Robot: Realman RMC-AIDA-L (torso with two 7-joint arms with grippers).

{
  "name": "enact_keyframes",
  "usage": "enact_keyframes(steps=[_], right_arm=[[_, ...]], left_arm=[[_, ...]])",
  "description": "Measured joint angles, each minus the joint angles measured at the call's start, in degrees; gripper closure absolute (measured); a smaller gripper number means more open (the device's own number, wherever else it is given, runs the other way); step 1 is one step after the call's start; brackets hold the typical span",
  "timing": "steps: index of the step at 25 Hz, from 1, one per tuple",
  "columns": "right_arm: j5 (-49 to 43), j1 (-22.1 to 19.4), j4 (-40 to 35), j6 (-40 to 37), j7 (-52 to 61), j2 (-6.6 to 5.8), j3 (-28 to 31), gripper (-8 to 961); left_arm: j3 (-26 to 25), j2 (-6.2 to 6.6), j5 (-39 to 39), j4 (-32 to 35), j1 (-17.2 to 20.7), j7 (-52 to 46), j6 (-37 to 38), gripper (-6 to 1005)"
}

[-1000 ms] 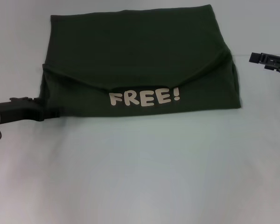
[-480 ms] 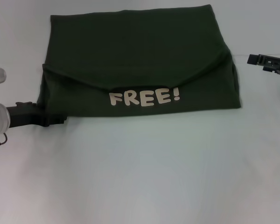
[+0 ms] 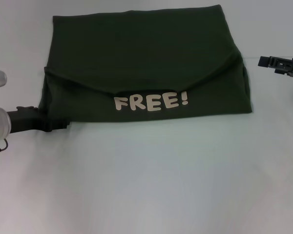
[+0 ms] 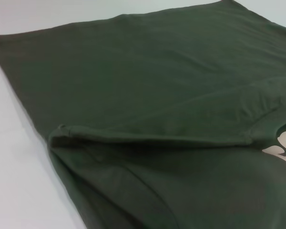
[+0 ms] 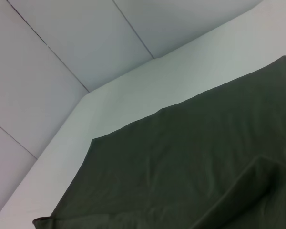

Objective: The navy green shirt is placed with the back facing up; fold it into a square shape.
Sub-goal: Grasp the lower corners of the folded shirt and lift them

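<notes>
Nothing shifted: left claw [image 3: 58, 125] at navy green shirt's [image 3: 141, 58] corner.

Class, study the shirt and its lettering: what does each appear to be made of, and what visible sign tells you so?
Shirt: soft matte knit, likely cotton; it drapes and creases without shine. Lettering: cream, flat, probably a printed or heat-pressed film; its edges are crisp and opaque.

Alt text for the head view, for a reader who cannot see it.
A partly folded navy green shirt lies on a white table, cream "FREE!" lettering showing. The left gripper touches its near-left corner; the right gripper hovers alongside.
</notes>
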Motion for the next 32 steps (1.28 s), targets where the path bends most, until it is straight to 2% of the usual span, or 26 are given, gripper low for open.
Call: enact_keyframes(steps=[5,10,21,23,30,32], right_arm=[[-0.02,-0.01,0.00,0.09,-0.01,0.00,0.00,51],[-0.02,-0.03,0.00,0.09,-0.02,0.00,0.00,51],[-0.02,-0.12,0.05,-0.07,0.01,0.00,0.00,52],[-0.01,-0.15,0.05,-0.09,0.02,0.00,0.00,52],[-0.01,-0.07,0.06,0.02,0.87,-0.03,-1.48,53],[0.00,0.06,-0.01,-0.13,2.41,-0.44,-2.88,53]], left_arm=[[0.08,0.00,0.01,-0.16,-0.18,0.06,-0.21,168],[0.09,0.01,0.03,-0.21,-0.19,0.01,-0.27,409],[1.62,0.35,1.23,-2.10,-1.33,-2.40,-3.03,444],[1.64,0.36,1.24,-2.11,-1.35,-2.42,-2.99,573],[1.64,0.34,1.24,-2.10,-1.34,-2.52,-2.37,817],[1.64,0.42,1.24,-2.02,-1.39,-2.65,-1.83,880]])
